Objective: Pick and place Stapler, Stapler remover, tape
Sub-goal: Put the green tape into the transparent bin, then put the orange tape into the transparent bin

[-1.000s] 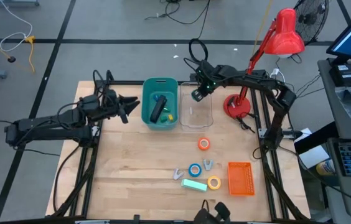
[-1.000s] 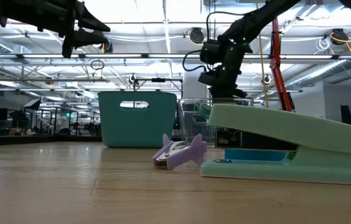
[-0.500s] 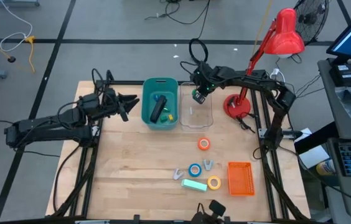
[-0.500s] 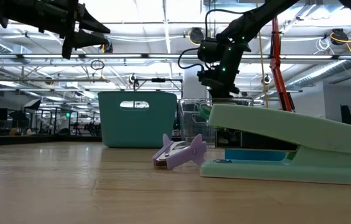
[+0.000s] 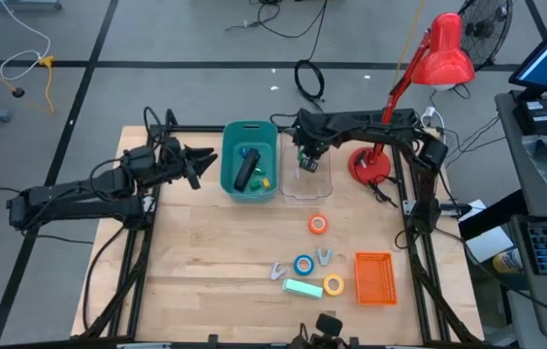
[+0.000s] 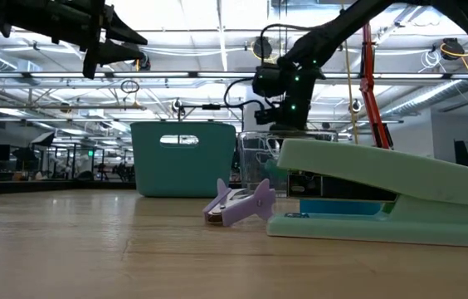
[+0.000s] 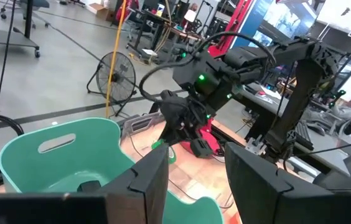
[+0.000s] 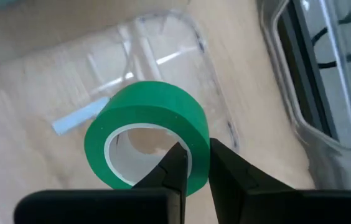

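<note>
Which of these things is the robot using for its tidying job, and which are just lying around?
For the job: green tape in the right claw, black stapler in the teal bin, orange tape, blue tape, yellow tape, purple staple remover, mint stapler.
Just lying about: red lamp, fan, orange basket. The left claw hovers beside the bin.

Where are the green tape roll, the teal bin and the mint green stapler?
green tape roll (image 8: 147, 134): right wrist view, on its outer band, pinched in the right claw.
teal bin (image 5: 228, 174): high view, on its left rim.
mint green stapler (image 6: 383, 178): low view, on its top arm.
</note>
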`<state>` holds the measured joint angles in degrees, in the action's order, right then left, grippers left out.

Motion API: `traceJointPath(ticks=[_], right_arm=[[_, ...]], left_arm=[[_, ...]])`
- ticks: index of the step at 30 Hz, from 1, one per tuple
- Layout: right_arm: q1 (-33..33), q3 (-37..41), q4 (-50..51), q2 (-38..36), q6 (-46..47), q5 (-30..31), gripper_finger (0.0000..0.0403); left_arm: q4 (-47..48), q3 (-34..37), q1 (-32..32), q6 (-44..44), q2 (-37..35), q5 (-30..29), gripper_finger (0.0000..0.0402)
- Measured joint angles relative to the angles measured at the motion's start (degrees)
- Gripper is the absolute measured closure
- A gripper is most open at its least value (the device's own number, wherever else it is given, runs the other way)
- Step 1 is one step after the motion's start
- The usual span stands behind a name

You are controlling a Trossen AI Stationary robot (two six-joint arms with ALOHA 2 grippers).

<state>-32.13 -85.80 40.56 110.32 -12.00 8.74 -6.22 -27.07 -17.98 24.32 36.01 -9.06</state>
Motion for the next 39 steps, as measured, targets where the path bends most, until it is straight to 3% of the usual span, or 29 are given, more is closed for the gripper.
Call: traceJointPath(ticks=[23, 27, 39], right_arm=[[0.26, -0.02, 2.27, 0.83, -7.14, 0.43, 0.0352], [0.53, -0.02, 2.04, 0.85, -8.26, 0.51, 0.0336], [1.48, -0.02, 0.33, -1.39, -10.16, 8.28, 0.0272]], left_arm=[[0.21, -0.02, 0.00, -0.31, 0.00, 0.02, 0.0245], [0.22, -0.02, 0.00, -0.28, 0.00, 0.04, 0.0245], [0.20, -0.02, 0.00, -0.34, 0.00, 0.22, 0.0245]])
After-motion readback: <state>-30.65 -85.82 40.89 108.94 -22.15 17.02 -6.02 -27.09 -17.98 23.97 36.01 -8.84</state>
